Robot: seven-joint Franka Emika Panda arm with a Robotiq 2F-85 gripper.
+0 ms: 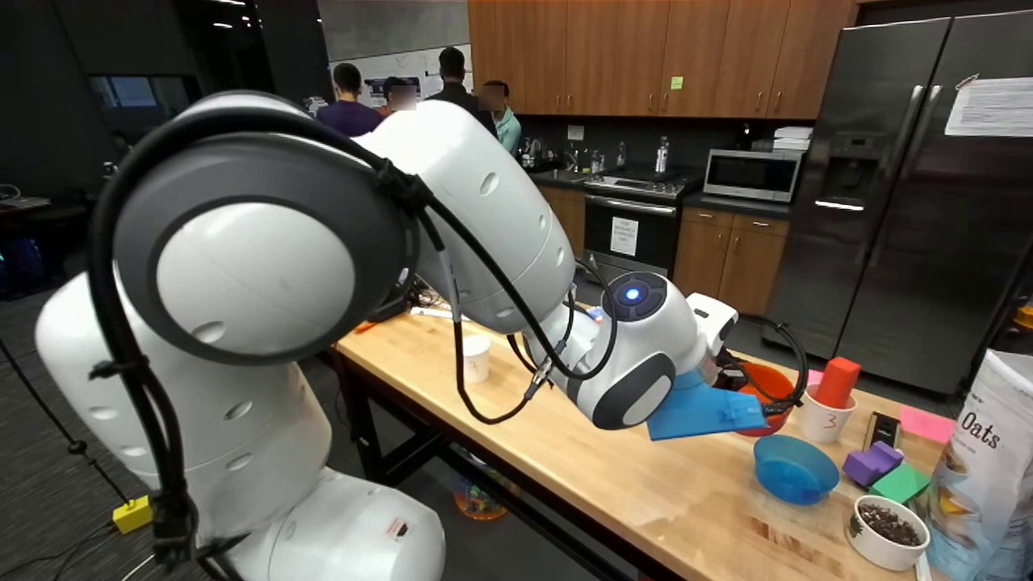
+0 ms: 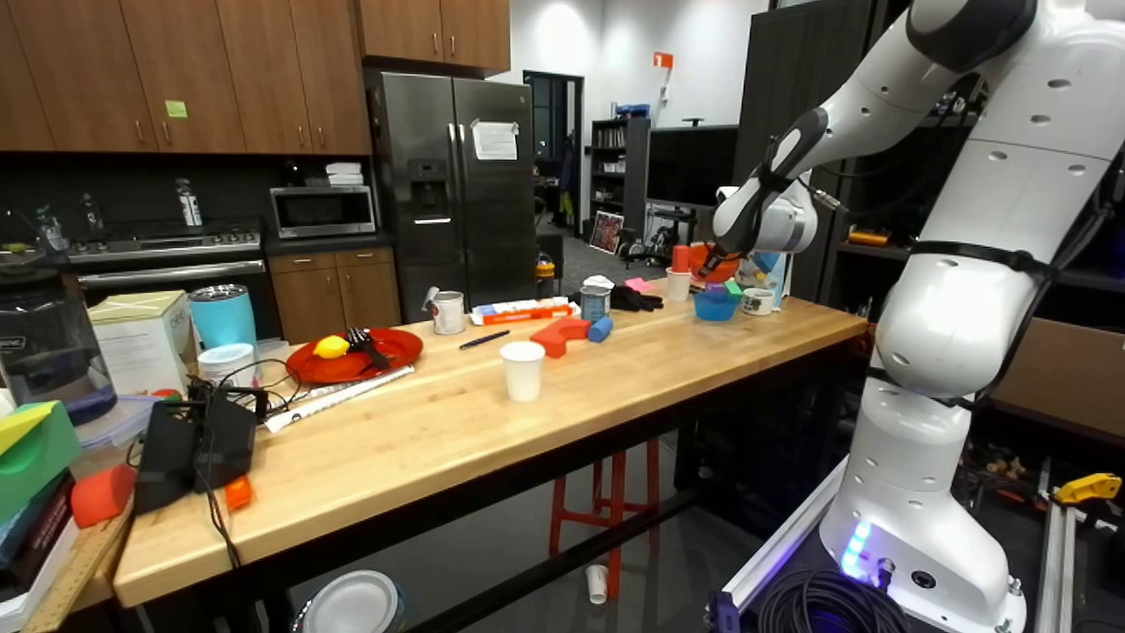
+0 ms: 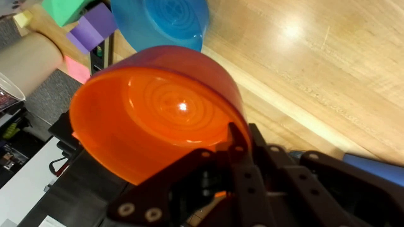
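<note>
Table (image 3: 315,82): under the end effector (image 3: 242,130).
End effector: almost closed, pinching the orange bowl (image 3: 170,101) by its rim.
Orange bowl: at the end effector's tip, mostly to one side, round.
Blue bowl (image 3: 161,25): past the orange bowl.

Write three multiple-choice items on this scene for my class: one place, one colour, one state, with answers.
1. Where does the yellow lemon lie?
A. In the blue bowl
B. On the red plate
C. In a white cup

2. What colour is the bowl at the gripper?
A. Orange
B. Green
C. White

3. How does the gripper stand?
A. Open, clear of the bowl
B. Shut on nothing
C. Shut on the bowl's wall

1 B: an exterior view shows it on the plate.
2 A: the wrist view shows its orange inside.
3 C: in the wrist view, the fingers pinch the wall from both sides.
</note>
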